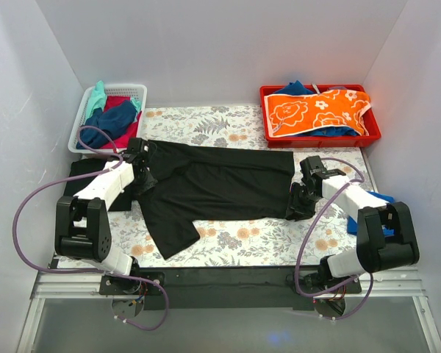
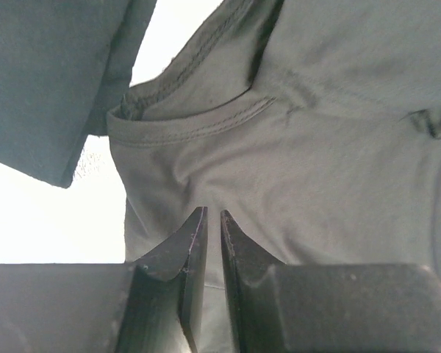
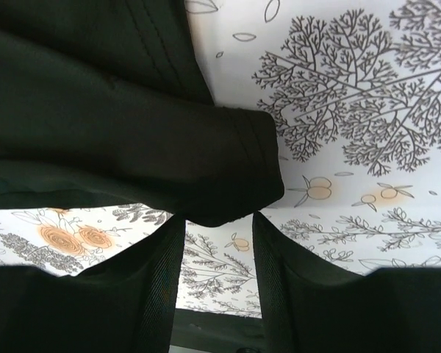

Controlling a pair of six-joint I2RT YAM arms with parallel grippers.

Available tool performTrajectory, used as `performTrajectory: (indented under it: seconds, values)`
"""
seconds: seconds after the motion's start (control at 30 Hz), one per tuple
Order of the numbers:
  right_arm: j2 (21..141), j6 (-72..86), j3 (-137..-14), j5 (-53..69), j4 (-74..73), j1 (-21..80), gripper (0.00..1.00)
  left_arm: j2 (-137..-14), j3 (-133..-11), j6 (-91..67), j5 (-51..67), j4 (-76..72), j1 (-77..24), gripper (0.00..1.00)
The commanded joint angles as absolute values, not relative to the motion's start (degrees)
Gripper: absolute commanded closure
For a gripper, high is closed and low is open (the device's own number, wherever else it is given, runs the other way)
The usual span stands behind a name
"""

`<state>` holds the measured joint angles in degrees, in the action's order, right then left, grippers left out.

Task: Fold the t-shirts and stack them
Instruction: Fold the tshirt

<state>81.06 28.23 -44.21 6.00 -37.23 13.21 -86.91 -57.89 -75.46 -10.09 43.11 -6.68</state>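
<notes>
A large black t-shirt (image 1: 213, 180) lies spread across the fern-patterned covering (image 1: 242, 239), one sleeve pointing toward the front left. My left gripper (image 1: 145, 176) sits at its collar end. In the left wrist view the jaws (image 2: 213, 212) are almost closed, with only a thin gap on the cloth just below the stitched neckband (image 2: 198, 125). My right gripper (image 1: 298, 202) is at the shirt's right hem corner. In the right wrist view its jaws (image 3: 218, 220) stand apart, and the folded hem corner (image 3: 228, 176) rests at the fingertips.
A white basket (image 1: 84, 110) at the back left holds blue, red and teal clothes. A red tray (image 1: 265, 110) at the back right holds an orange floral cloth (image 1: 320, 110) over blue cloth. A black cloth (image 1: 81, 173) lies under the left arm. A blue item (image 1: 378, 202) lies beside the right arm.
</notes>
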Motion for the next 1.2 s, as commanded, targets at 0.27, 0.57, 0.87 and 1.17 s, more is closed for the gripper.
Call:
performTrajectory:
  seconds: [0.27,0.57,0.87,1.17]
  values:
    - [86.5,27.4,-45.2,4.1,-33.0,13.4,0.82,-90.6,-53.4,-78.0,-8.4,43.2,-6.2,0.96]
    - [79.6,24.3,-53.7,0.2,-42.7,13.6,0.99,-90.2,-53.4,-79.6,-12.0,46.5,-6.2,1.00]
    - [75.3,22.0,-60.6,1.6,-51.1,14.1,0.99,-88.0,-56.4,-79.4,-14.1,50.2,-6.2,1.00]
    - [67.8,28.3,-41.0,4.1,-55.7,16.3,0.80,-86.7,-56.9,-79.4,-15.2,51.6,-6.2,1.00]
